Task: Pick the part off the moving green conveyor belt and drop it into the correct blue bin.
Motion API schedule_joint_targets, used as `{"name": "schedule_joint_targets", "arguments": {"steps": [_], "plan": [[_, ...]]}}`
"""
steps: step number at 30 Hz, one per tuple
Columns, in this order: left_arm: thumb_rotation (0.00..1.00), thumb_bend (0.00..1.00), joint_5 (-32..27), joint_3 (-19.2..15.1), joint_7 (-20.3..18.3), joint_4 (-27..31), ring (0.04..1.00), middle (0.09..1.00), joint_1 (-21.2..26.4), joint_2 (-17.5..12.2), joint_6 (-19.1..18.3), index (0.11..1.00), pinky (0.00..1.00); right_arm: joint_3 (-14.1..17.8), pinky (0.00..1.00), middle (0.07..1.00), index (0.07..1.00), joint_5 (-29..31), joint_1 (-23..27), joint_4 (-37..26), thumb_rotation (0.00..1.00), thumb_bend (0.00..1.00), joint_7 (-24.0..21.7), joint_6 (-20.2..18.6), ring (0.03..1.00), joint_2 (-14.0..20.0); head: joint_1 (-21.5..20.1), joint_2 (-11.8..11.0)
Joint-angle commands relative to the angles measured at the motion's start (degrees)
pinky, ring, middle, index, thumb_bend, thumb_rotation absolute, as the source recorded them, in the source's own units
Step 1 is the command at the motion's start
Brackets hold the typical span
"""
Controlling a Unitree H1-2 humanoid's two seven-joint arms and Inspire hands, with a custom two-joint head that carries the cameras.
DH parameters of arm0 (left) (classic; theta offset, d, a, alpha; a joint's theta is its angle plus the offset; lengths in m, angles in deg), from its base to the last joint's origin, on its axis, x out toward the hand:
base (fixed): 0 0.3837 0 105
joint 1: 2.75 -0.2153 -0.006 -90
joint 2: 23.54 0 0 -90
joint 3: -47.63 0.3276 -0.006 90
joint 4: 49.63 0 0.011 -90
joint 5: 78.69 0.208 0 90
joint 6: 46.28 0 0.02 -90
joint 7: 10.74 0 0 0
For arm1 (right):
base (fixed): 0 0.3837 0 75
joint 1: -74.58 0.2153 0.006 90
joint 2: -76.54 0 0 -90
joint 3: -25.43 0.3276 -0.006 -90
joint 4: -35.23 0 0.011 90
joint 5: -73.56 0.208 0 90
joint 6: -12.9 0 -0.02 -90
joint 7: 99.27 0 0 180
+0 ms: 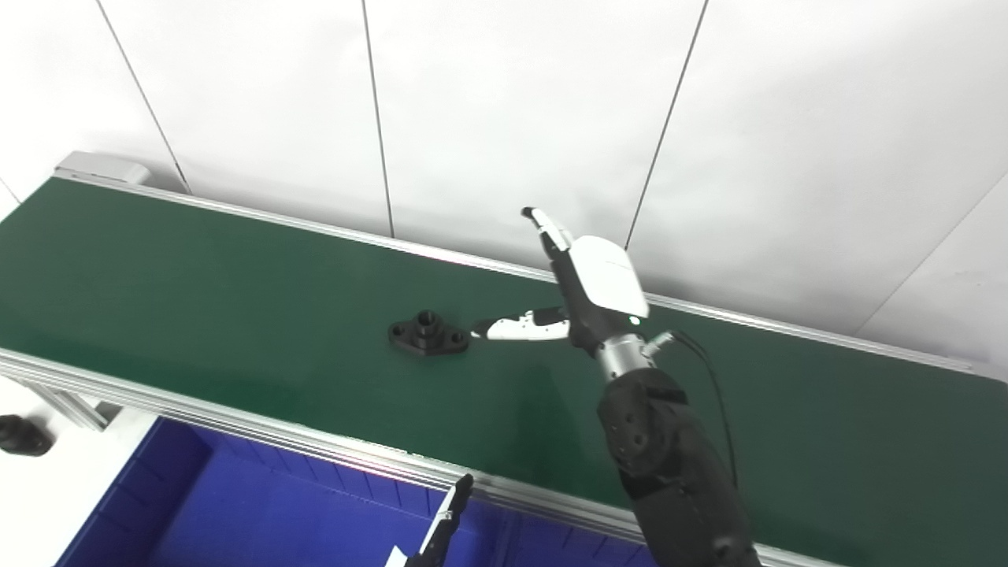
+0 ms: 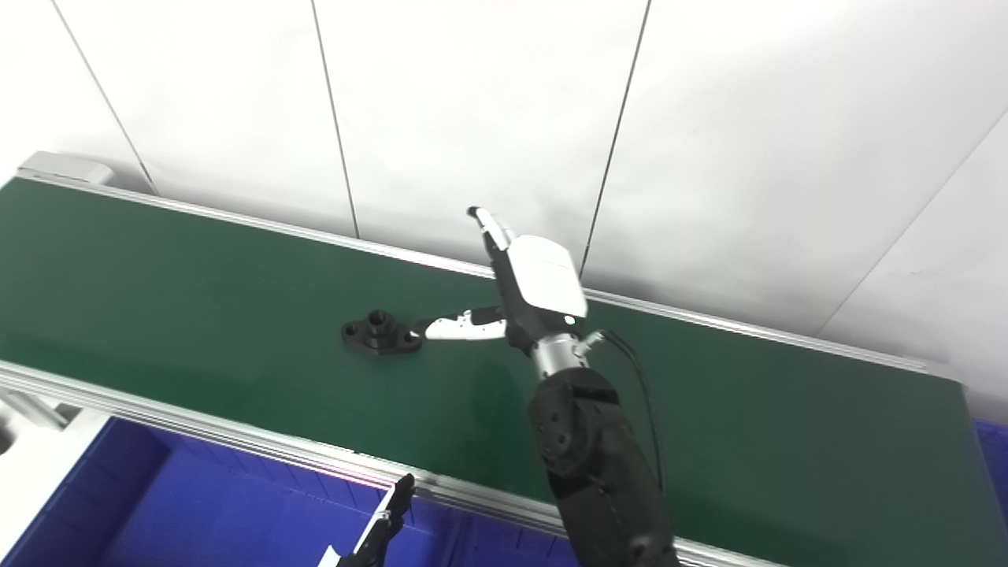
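You see the right hand (image 1: 579, 295) spread open, its thumb tip just beside the black part (image 1: 428, 334) on the green belt (image 1: 197, 291), while both views catch a dark object (image 1: 24, 435) at far left, and the left hand (image 2: 378, 529) is cut off, its state unreadable.

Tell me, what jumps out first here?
A white robot hand reaches over a wide green belt, fingers spread, one fingertip right beside a small black part lying mid-belt. Below the belt's near rail sits a bright blue bin.
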Motion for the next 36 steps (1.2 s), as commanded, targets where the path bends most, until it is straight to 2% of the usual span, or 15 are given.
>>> {"name": "schedule_joint_targets", "arguments": {"steps": [1, 11, 17, 18, 19, 23, 27, 28, 31, 32, 33, 35, 36], "plan": [[0.92, 0.66, 0.0, 0.8, -0.2, 1.2, 1.0, 1.0, -1.2, 0.7, 1.5, 1.0, 1.0, -0.5, 0.77, 0.914, 0.95, -0.8, 3.1, -0.1, 0.6, 1.0, 1.0, -0.6, 0.863, -1.1, 0.0, 0.0], [0.93, 0.69, 1.4, 1.8, -0.1, 1.8, 1.0, 1.0, -1.8, 1.3, 0.5, 1.0, 1.0, -2.6, 0.73, 0.904, 0.93, -1.1, 5.5, 7.1, 0.54, 0.99, 1.6, -0.5, 0.847, -1.1, 1.5, 0.7], [0.93, 0.7, 1.7, 2.2, 0.0, 2.4, 1.0, 1.0, -2.6, 1.6, 0.3, 1.0, 1.0, -4.8, 0.67, 0.847, 0.882, -2.5, 6.0, 10.0, 0.5, 0.98, 0.9, -1.5, 0.784, -0.5, 2.0, 1.3], [0.92, 0.71, 1.7, 2.2, 0.1, 2.6, 0.999, 1.0, -2.8, 1.7, 0.3, 1.0, 1.0, -5.2, 0.62, 0.822, 0.863, -2.9, 6.1, 10.8, 0.49, 0.98, 1.0, -1.9, 0.74, -0.5, 2.2, 1.5], [0.92, 0.71, 1.6, 2.3, 0.1, 2.6, 0.998, 1.0, -2.9, 1.8, 0.4, 1.0, 1.0, -5.4, 0.61, 0.819, 0.86, -3.2, 6.1, 11.7, 0.49, 0.98, 1.5, -2.1, 0.734, -0.6, 2.4, 1.5], [0.92, 0.73, 1.6, 2.6, 0.1, 3.2, 0.993, 1.0, -3.4, 2.2, 0.0, 1.0, 1.0, -5.8, 0.48, 0.752, 0.815, -3.2, 6.0, 14.8, 0.48, 0.97, 3.3, -1.7, 0.612, -0.9, 3.0, 1.9], [0.93, 0.74, 2.7, 3.0, 0.3, 3.6, 0.978, 1.0, -4.0, 2.6, -0.5, 1.0, 1.0, -6.2, 0.39, 0.719, 0.767, -3.2, 5.3, 15.9, 0.42, 0.96, 4.4, -2.2, 0.533, -1.6, 3.6, 2.2], [0.93, 0.73, 3.0, 3.1, 0.4, 3.8, 0.981, 1.0, -4.2, 2.7, -0.7, 1.0, 1.0, -6.4, 0.35, 0.684, 0.749, -3.1, 5.1, 16.8, 0.4, 0.94, 5.4, -2.0, 0.488, -2.1, 4.0, 2.3], [0.93, 0.71, 3.5, 3.6, 0.3, 4.6, 0.983, 1.0, -4.7, 2.9, -1.6, 1.0, 1.0, -6.8, 0.3, 0.639, 0.725, -2.9, 4.5, 18.6, 0.36, 0.92, 7.3, -1.8, 0.43, -3.1, 4.6, 2.5], [0.92, 0.7, 3.6, 3.8, 0.3, 4.8, 0.984, 1.0, -4.8, 3.0, -1.8, 1.0, 1.0, -7.0, 0.29, 0.629, 0.716, -2.8, 4.5, 19.1, 0.35, 0.9, 7.7, -1.8, 0.413, -3.3, 4.7, 2.6], [0.92, 0.68, 3.7, 3.9, 0.2, 5.0, 0.986, 1.0, -4.9, 3.1, -2.0, 1.0, 1.0, -7.2, 0.27, 0.609, 0.698, -2.8, 4.5, 19.9, 0.31, 0.83, 8.5, -1.4, 0.381, -3.5, 4.9, 2.6], [0.91, 0.67, 3.4, 4.1, 0.3, 5.0, 0.986, 1.0, -5.0, 3.2, -2.0, 1.0, 1.0, -8.1, 0.26, 0.579, 0.682, -3.3, 4.4, 22.4, 0.29, 0.78, 11.8, 0.4, 0.359, -3.7, 5.1, 2.8], [0.9, 0.68, 3.4, 4.2, 0.3, 5.1, 0.983, 1.0, -5.0, 3.3, -2.1, 1.0, 0.99, -8.6, 0.23, 0.491, 0.651, -3.4, 4.4, 23.3, 0.24, 0.71, 13.4, 1.2, 0.316, -3.7, 5.1, 2.8]]}}
